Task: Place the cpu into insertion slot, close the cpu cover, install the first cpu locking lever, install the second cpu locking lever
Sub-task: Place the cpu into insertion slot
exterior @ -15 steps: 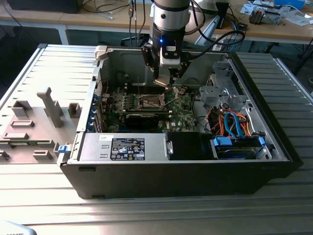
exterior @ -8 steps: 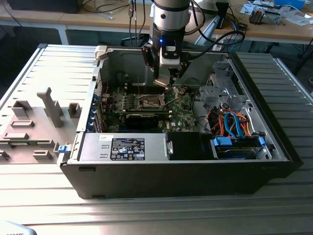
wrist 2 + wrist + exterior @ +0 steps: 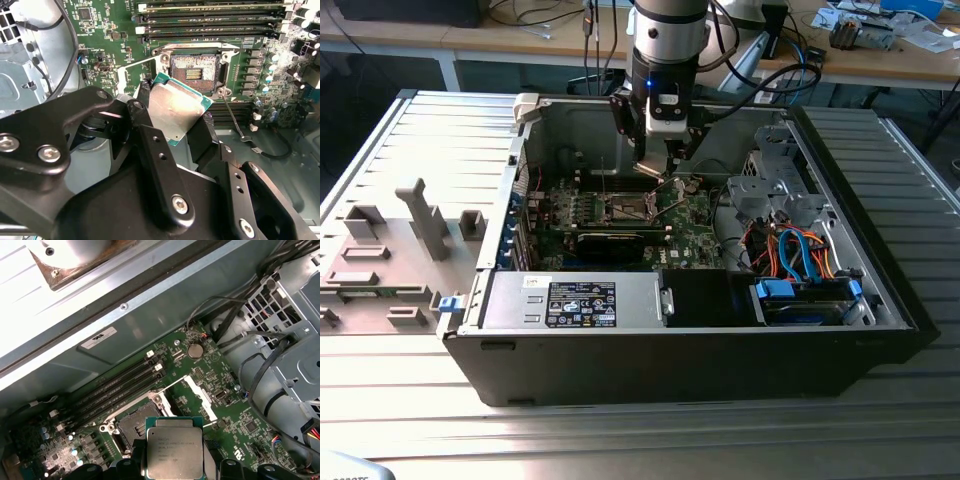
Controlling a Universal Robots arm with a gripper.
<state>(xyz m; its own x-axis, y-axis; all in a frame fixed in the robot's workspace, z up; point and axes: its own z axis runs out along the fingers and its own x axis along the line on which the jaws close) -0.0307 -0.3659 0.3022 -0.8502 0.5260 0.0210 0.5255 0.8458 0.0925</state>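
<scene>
The cpu (image 3: 177, 112), pinched by two opposite edges in the gripper (image 3: 175, 120), probably so that its underside stays free to drop in, hangs close beside the bare insertion slot (image 3: 195, 70) on the green motherboard (image 3: 115, 35), not yet seated, while the fingers (image 3: 201, 134) hide its nearer edge and its contact face cannot be seen.

Even overhead room light in the exterior view, table (image 3: 380, 400) bright, case (image 3: 720, 350) interior shaded, blue glow on arm (image 3: 665, 40), soft glare on cpu (image 3: 175, 112) in the second wrist view, case wall (image 3: 30, 315) washed out in the first wrist view
</scene>
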